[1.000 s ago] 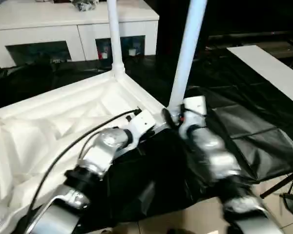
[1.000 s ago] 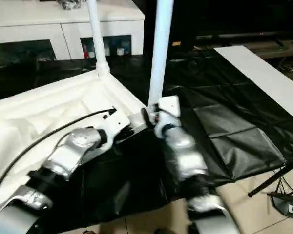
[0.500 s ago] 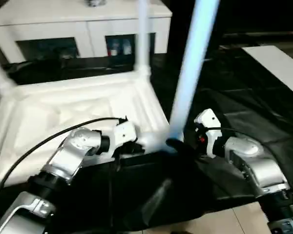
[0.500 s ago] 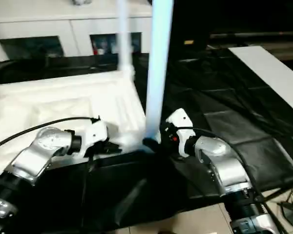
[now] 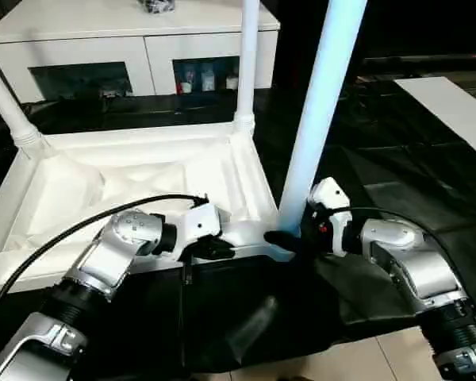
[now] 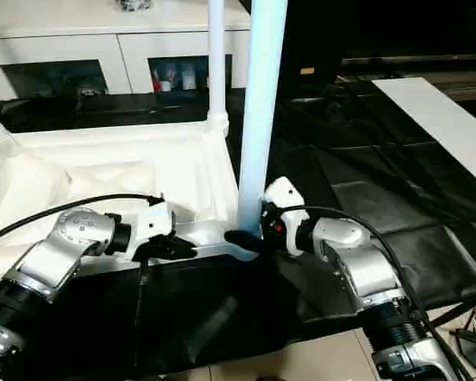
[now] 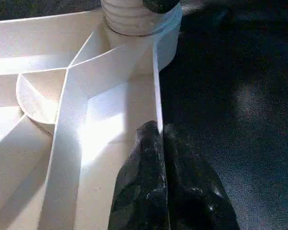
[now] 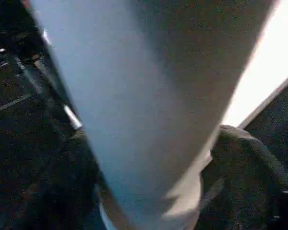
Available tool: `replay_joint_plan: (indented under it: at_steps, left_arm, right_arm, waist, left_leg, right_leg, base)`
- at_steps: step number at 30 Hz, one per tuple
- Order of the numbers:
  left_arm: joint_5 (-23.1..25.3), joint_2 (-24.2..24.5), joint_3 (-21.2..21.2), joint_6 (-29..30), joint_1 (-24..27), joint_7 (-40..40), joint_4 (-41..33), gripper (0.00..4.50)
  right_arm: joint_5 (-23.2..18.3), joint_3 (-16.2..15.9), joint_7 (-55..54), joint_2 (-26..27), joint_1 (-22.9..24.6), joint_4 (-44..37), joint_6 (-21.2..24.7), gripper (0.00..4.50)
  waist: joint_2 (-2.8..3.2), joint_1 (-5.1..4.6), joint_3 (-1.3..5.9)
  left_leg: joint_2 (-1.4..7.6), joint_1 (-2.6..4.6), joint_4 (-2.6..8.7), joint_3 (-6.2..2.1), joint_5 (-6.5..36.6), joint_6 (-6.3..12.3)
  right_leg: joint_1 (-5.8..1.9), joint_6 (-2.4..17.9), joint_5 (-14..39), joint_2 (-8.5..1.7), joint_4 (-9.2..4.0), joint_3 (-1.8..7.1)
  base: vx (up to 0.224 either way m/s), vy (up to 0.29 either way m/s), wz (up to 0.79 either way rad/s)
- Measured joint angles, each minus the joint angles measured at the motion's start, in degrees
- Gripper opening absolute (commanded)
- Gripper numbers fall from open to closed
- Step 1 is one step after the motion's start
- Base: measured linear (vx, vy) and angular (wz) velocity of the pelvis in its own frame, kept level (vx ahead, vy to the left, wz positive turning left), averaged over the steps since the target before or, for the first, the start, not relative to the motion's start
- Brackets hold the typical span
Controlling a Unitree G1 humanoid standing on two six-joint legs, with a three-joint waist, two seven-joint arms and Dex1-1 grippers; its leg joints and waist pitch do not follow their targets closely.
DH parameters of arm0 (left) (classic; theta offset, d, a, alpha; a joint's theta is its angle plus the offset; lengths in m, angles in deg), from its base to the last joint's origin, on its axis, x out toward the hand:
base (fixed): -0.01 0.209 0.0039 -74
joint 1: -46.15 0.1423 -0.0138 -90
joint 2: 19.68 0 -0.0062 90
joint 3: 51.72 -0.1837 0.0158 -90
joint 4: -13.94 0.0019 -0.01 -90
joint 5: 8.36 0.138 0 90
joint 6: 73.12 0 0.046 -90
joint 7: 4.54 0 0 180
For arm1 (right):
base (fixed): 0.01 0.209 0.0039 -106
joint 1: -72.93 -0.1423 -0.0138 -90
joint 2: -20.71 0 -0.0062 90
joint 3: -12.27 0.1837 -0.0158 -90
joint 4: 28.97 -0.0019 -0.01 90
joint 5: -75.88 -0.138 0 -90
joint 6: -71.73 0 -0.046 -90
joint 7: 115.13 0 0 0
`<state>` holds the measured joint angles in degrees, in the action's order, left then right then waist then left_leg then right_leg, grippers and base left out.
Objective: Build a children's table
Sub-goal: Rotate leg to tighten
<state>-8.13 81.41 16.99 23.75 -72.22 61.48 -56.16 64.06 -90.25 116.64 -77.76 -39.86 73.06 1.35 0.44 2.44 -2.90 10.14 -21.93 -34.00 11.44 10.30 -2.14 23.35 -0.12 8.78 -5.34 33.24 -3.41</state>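
Note:
The children's table (image 5: 143, 178) lies upside down on a black sheet, ribbed underside up, with three white legs standing up from its corners. The near right leg (image 5: 321, 111) rises tall beside my right arm. My right gripper (image 5: 284, 238) sits at that leg's base. In the right wrist view the leg (image 8: 149, 96) stands between its black fingers (image 8: 252, 163), which close on both sides of it. My left gripper (image 5: 222, 250) is shut, its fingertips (image 7: 153, 136) pinching the table's near rim, close to the same corner.
A white cabinet (image 5: 135, 40) with glass-fronted compartments stands behind the table. A white board (image 5: 452, 103) lies at the far right on the black sheet (image 5: 397, 159). A black cable runs along my left forearm. Tiled floor and a stand's foot (image 6: 468, 333) show at the near right.
The whole view has swung, bringing the table's left leg into sight. My right forearm has swung out to the right while its gripper stays at the leg's base. The left gripper keeps to the rim.

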Motion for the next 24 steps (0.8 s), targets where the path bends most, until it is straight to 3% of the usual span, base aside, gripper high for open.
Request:
replay_joint_plan:
  at_steps: [7,20,24]
  left_arm:
    - [-0.02,-0.03,-0.03,-0.05,0.00,0.15,0.00,0.00]
    - [0.14,0.05,-0.15,-0.17,0.02,0.54,0.03,0.00]
    - [1.34,-0.49,0.19,1.46,0.11,-1.94,0.31,0.00]
  right_arm:
    - [0.14,-0.86,2.04,-1.31,0.00,-0.37,0.30,2.79]
    - [0.24,-1.15,2.32,-1.48,-0.08,-0.60,0.98,2.62]
    - [0.79,0.08,-2.91,2.58,-0.57,1.47,3.35,2.62]
  waist:
    - [0.00,0.11,0.00]
    - [-0.05,0.27,0.04]
    - [-0.33,-0.25,0.20]
  left_leg:
    - [0.00,0.00,-0.02,0.00,0.00,0.00]
    - [0.02,0.06,-0.22,-0.02,0.00,0.01]
    - [0.03,0.63,-0.22,-0.04,0.01,-0.02]
  right_leg:
    - [0.00,0.00,0.00,0.00,0.02,0.00]
    - [-0.02,0.00,0.00,0.00,0.27,0.01]
    - [-0.41,-0.09,0.06,0.00,0.39,0.03]
  base:
    - [0.000,0.000,0.00]
    - [0.000,0.000,0.00]
    - [0.000,0.000,0.00]
